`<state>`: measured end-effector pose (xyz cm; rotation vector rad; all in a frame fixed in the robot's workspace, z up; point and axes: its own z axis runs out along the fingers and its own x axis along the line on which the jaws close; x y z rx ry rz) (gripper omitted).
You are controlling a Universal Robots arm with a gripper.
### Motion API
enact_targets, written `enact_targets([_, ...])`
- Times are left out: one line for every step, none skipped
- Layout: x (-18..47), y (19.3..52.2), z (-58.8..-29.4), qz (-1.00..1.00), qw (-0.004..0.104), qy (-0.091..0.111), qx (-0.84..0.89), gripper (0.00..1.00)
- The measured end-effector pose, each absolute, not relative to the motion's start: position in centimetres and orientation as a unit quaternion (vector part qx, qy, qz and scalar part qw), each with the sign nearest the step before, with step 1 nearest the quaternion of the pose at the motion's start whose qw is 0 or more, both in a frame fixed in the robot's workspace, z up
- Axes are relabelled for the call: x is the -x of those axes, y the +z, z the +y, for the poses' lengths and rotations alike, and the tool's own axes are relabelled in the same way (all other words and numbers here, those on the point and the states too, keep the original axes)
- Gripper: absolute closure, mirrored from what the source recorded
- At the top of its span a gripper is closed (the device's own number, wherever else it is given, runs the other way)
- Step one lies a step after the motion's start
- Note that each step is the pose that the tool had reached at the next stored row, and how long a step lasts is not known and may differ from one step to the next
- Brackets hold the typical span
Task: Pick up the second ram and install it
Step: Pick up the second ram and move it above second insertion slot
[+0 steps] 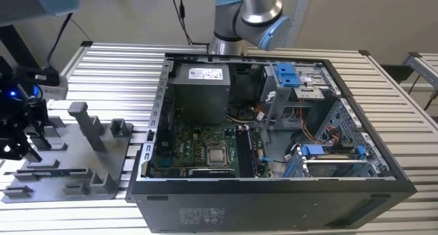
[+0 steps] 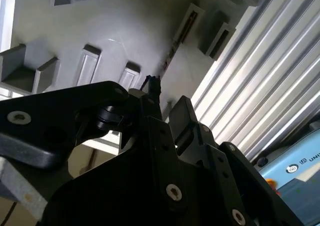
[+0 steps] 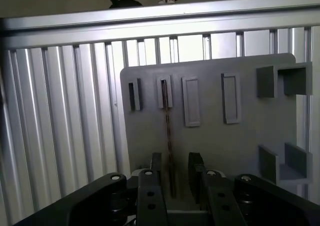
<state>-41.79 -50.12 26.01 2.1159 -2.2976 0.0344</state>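
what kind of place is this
Likely a robotics lab bench for computer assembly: an open computer case on a slatted metal table, a grey slotted tray beside it, and a robot arm behind.

The tray (image 3: 240, 136) is smooth, matt grey plastic. The table (image 3: 60, 136) is ribbed bare metal with a soft sheen. The gripper (image 3: 175, 160) is matt black.

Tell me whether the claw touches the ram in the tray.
Apart: the first wrist view shows grey tray between the ram and the claw on both sides.
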Motion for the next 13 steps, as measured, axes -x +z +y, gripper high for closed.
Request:
enact_targets([41.8,25.9,-50.1,-0.735,0.009,0.011,-0.678,0.64])
enact_targets([41.8,25.8,-50.1,-0.733,0.009,0.011,-0.68,0.64])
enact_targets([41.8,25.6,-50.1,-0.729,0.008,0.012,-0.684,0.64])
enact_targets([41.8,25.5,-50.1,-0.725,0.008,0.012,-0.688,0.64])
enact_targets([41.8,25.3,-50.1,-0.721,0.008,0.012,-0.693,0.64])
enact_targets([41.8,25.2,-50.1,-0.717,0.007,0.012,-0.696,0.64])
enact_targets([41.8,25.0,-50.1,-0.716,0.007,0.012,-0.698,0.64])
enact_targets([41.8,24.9,-50.1,-0.716,0.007,0.012,-0.698,0.64])
enact_targets([41.8,24.7,-50.1,-0.716,0.007,0.012,-0.698,0.64])
enact_targets([41.8,24.5,-50.1,-0.716,0.007,0.012,-0.698,0.64])
enact_targets([41.8,24.3,-50.1,-0.716,0.007,0.012,-0.698,0.64])
enact_targets([41.8,24.1,-50.1,-0.716,0.007,0.012,-0.698,0.64])
enact_targets([41.8,23.9,-50.1,-0.716,0.007,0.012,-0.698,0.64])
